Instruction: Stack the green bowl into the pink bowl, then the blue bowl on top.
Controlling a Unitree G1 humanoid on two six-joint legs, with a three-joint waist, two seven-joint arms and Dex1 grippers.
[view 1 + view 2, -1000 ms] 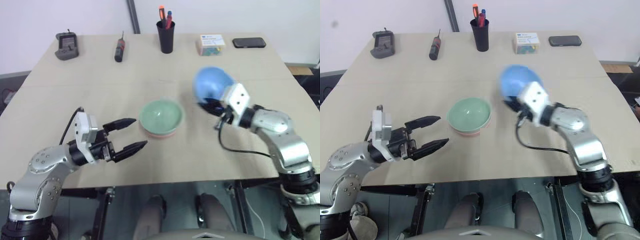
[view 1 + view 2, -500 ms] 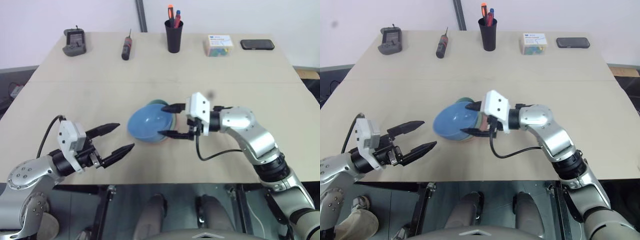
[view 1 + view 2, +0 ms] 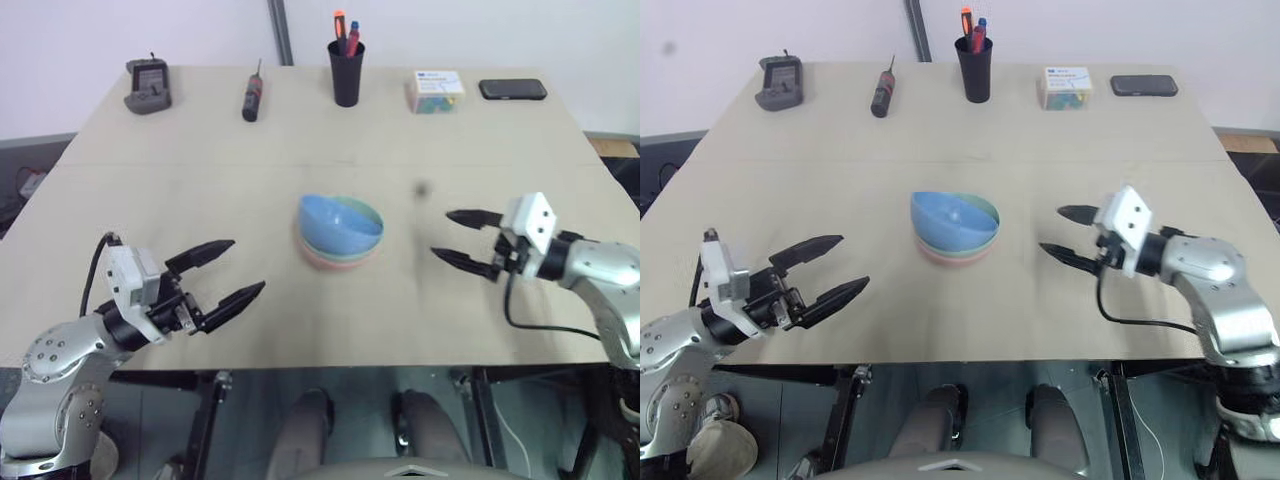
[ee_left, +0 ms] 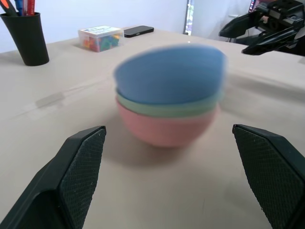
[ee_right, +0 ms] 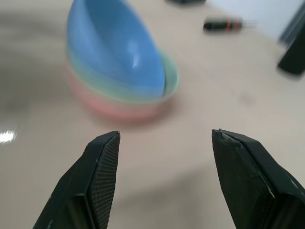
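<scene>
Three bowls stand nested at the table's centre. The pink bowl (image 3: 341, 263) is at the bottom, and the green bowl (image 4: 167, 109) shows as a thin band inside it. The blue bowl (image 3: 340, 220) lies on top, tilted rather than level. My right gripper (image 3: 441, 233) is to the right of the stack, open and empty, fingers pointing at the bowls with a clear gap between. My left gripper (image 3: 247, 265) is open and empty at the front left, also aimed at the stack and apart from it.
Along the table's far edge stand a grey device (image 3: 148, 86), a screwdriver (image 3: 252, 98), a black pen cup (image 3: 346, 78), a small box of coloured pieces (image 3: 435, 90) and a black phone (image 3: 512, 89). The table's front edge runs just below both grippers.
My right gripper carried the blue bowl onto the green-and-pink stack, opened and let go, then drew back to the right. The left gripper stayed open, shifting only a little to the left.
</scene>
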